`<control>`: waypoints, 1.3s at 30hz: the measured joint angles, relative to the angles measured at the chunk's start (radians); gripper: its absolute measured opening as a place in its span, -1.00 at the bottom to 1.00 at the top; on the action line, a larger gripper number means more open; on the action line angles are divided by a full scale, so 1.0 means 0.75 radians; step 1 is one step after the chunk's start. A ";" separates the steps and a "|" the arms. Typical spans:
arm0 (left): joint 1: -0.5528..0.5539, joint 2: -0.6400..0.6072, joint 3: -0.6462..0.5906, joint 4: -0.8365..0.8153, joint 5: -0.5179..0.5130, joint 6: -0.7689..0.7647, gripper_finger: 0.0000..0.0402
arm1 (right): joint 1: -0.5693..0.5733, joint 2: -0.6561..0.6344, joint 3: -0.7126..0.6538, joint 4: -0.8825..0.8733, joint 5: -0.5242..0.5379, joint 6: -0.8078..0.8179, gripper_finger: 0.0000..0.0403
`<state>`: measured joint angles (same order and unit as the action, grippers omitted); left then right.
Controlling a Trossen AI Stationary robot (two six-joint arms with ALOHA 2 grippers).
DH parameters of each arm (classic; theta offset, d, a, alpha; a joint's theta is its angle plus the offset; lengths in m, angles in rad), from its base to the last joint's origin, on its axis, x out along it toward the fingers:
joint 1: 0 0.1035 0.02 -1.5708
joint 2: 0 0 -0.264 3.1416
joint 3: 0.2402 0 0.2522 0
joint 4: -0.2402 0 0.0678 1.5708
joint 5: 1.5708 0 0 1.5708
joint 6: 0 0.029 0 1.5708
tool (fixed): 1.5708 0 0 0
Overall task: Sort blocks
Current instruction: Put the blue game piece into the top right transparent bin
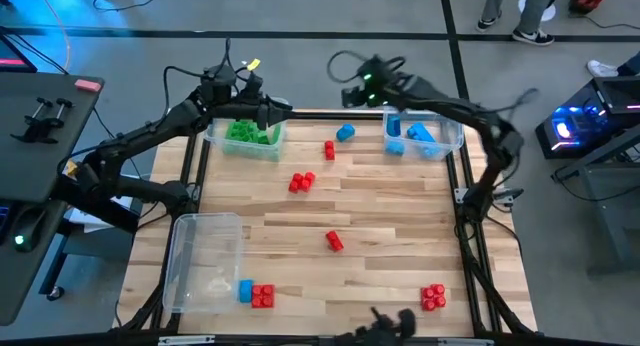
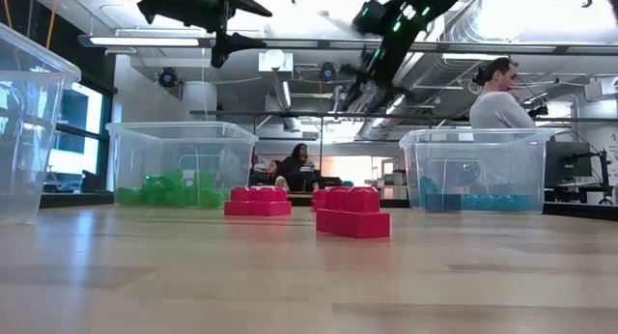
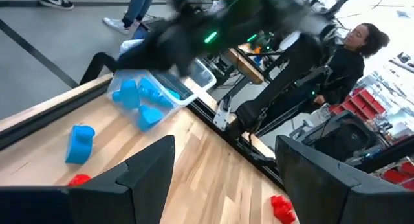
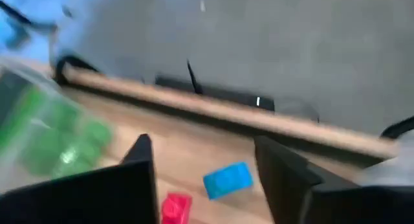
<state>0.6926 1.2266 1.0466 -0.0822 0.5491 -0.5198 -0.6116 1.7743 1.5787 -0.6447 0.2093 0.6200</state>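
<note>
Studded plastic blocks (image 1: 301, 182), wooden table (image 1: 390, 221)

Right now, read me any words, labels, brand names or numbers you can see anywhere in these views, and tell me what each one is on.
None: no text reads in any view.
The blocks and clear bins show no lettering.
The lit equipment beside the table is too small and blurred to read.

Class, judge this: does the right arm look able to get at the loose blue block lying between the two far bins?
Probably yes: the blue block lies alone on bare wood, and the right gripper hovers nearby with closing fingers.
</note>
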 joint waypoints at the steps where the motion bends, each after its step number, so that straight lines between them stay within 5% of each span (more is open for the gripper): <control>1: 0.000 0.000 0.000 -0.001 0.000 -0.001 0.26 | 0.007 0.049 0.000 0.008 -0.018 0.007 -0.44; 7: -0.007 -0.001 0.000 -0.002 0.001 -0.039 0.26 | 0.033 0.243 -0.004 0.078 -0.024 0.037 -0.95; 12: -0.020 -0.001 0.000 -0.003 0.001 -0.061 0.26 | 0.040 0.300 -0.004 0.062 0.126 0.044 -0.99; 28: -0.034 -0.001 0.000 -0.001 -0.004 -0.071 0.26 | 0.030 0.380 -0.003 0.038 0.134 0.031 -1.00; 39: -0.034 -0.001 0.000 0.005 -0.005 -0.071 0.26 | 0.033 0.372 -0.003 0.172 0.027 -0.882 -1.00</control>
<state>0.6670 1.2259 1.0466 -0.0784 0.5453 -0.5728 -0.5869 2.0533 1.5768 -0.5158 0.2299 -0.0415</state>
